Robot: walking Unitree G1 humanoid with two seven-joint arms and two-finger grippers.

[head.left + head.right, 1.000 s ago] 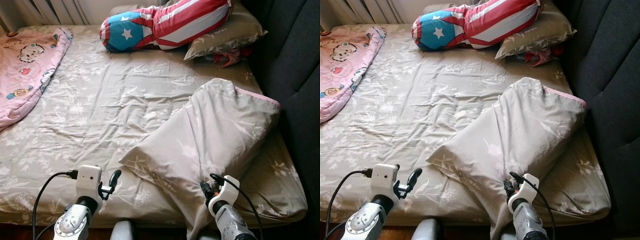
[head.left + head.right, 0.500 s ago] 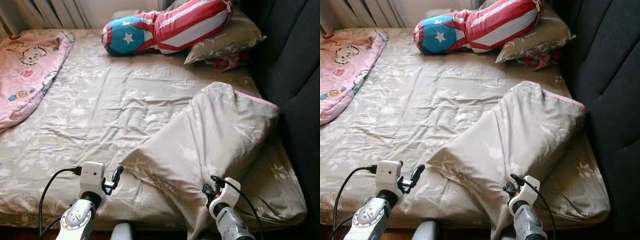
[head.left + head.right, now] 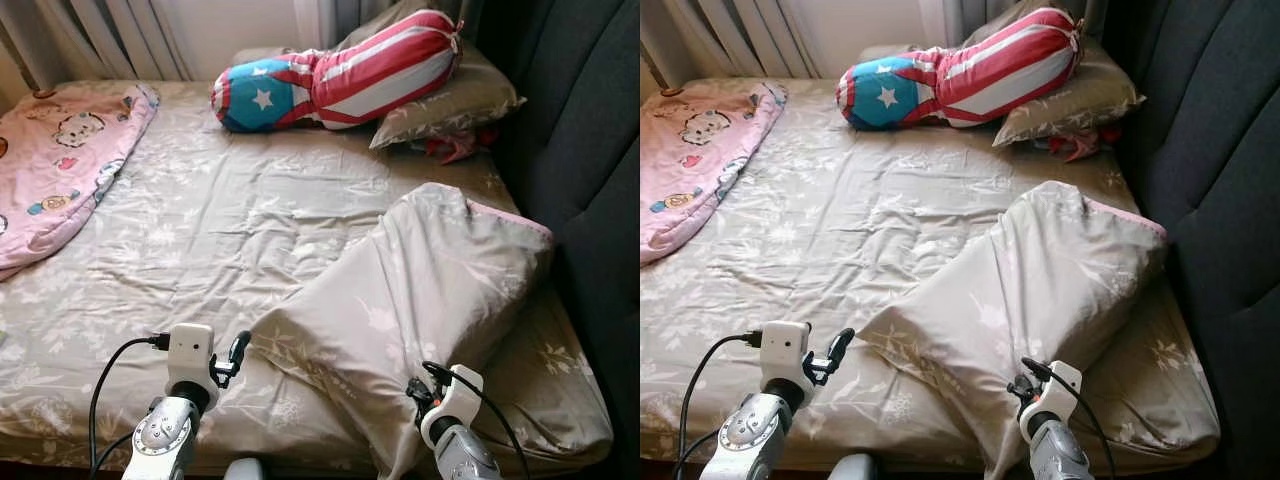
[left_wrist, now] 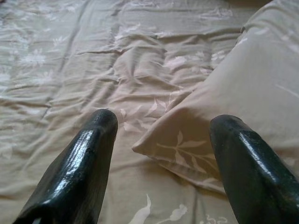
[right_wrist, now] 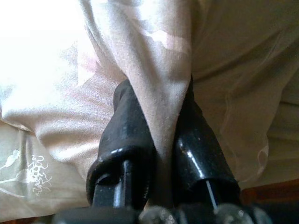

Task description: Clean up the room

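Note:
A large beige leaf-print pillow lies slantwise on the bed's near right part, one end leaning at the dark headboard. My right gripper is shut on a fold of the pillow's near edge, at the bed's front edge. My left gripper is open, its fingers hovering just left of the pillow's near left corner, above the sheet.
A stars-and-stripes bolster and a second beige pillow lie at the bed's far end, with a red cloth beside them. A pink cartoon blanket covers the far left. The dark padded headboard runs along the right.
The camera has tilted up, so the whole bed sits lower in view. The right gripper keeps its hold on the pillow; the left gripper stays open beside the corner.

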